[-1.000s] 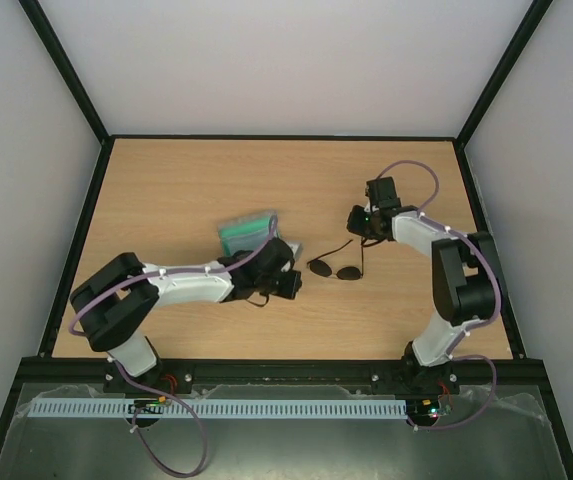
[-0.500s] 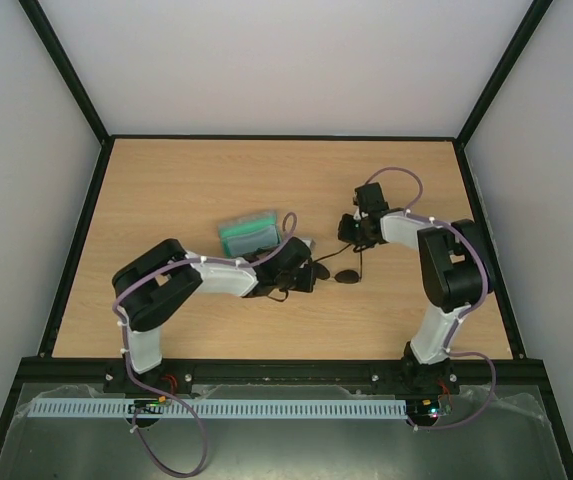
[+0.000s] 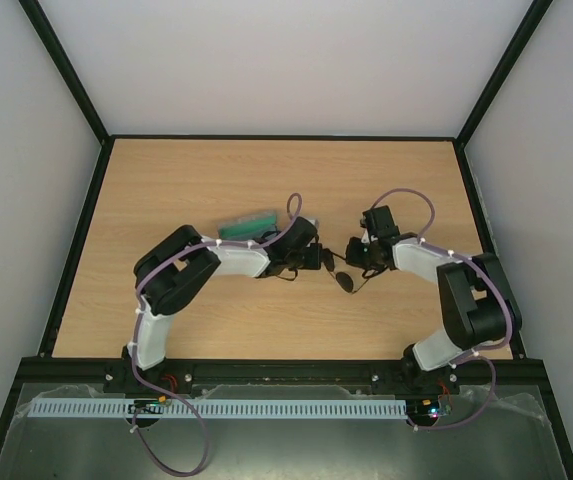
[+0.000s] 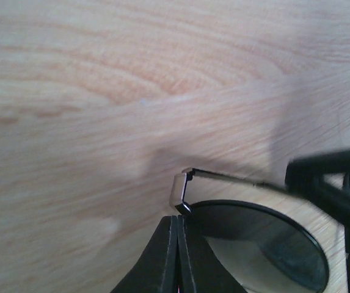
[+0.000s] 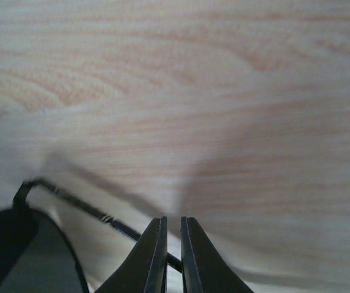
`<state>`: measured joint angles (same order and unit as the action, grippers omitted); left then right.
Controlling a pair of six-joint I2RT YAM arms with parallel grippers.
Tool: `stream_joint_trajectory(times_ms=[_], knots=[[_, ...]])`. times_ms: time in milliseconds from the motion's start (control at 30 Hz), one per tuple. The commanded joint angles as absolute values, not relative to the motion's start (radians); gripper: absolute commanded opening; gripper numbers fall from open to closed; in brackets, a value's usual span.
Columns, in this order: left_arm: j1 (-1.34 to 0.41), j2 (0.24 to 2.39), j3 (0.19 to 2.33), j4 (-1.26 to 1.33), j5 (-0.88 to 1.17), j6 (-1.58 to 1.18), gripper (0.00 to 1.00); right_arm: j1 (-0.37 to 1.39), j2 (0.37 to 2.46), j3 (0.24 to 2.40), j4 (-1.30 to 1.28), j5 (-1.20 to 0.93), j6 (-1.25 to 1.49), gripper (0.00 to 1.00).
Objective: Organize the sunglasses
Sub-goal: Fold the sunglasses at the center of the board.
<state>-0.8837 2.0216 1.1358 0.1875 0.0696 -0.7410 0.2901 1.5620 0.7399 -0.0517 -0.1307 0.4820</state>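
The sunglasses (image 3: 344,282) lie between my two grippers in the middle of the table, with both round dark lenses showing in the top view. My left gripper (image 3: 323,258) is shut at the corner of a lens. In the left wrist view its closed tips (image 4: 178,218) meet the frame beside the hinge, and the dark lens (image 4: 254,238) lies to their right. My right gripper (image 3: 354,252) is nearly closed on a slim temple arm (image 5: 80,204), which runs in between the tips (image 5: 173,221).
The grey case with green lining (image 3: 244,221) lies open behind the left arm and is partly covered by it. Black frame rails edge the wooden table (image 3: 166,320) at the left, right and near sides.
My left gripper has swung right and further back onto the left lens. My right gripper has come nearer and closed in on the temple arm. The sunglasses have turned and shifted slightly.
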Motion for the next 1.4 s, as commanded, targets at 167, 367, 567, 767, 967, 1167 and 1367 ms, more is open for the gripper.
stream_joint_trajectory(times_ms=[167, 367, 567, 767, 967, 1167, 1367], knots=[[-0.880, 2.070, 1.211, 0.170, 0.062, -0.727, 0.02, 0.313, 1.426, 0.635, -0.122, -0.150, 0.496, 0.09], [-0.883, 1.967, 1.107, 0.166, 0.038, -0.734, 0.02, 0.313, 1.378, 0.636, -0.160, -0.119, 0.491, 0.26], [-0.884, 1.899, 0.977, 0.199, 0.035, -0.761, 0.24, 0.313, 1.400, 0.622, -0.134, -0.131, 0.488, 0.24], [-0.909, 1.960, 0.980, 0.273, 0.091, -0.785, 0.04, 0.313, 1.465, 0.628, -0.094, -0.176, 0.492, 0.16], [-0.916, 2.050, 1.076, 0.276, 0.112, -0.785, 0.02, 0.317, 1.473, 0.628, -0.083, -0.210, 0.502, 0.14], [-0.916, 2.097, 1.154, 0.250, 0.115, -0.772, 0.02, 0.330, 1.496, 0.649, -0.071, -0.256, 0.512, 0.11], [-0.917, 2.105, 1.172, 0.247, 0.118, -0.773, 0.02, 0.353, 1.535, 0.670, -0.046, -0.285, 0.530, 0.10]])
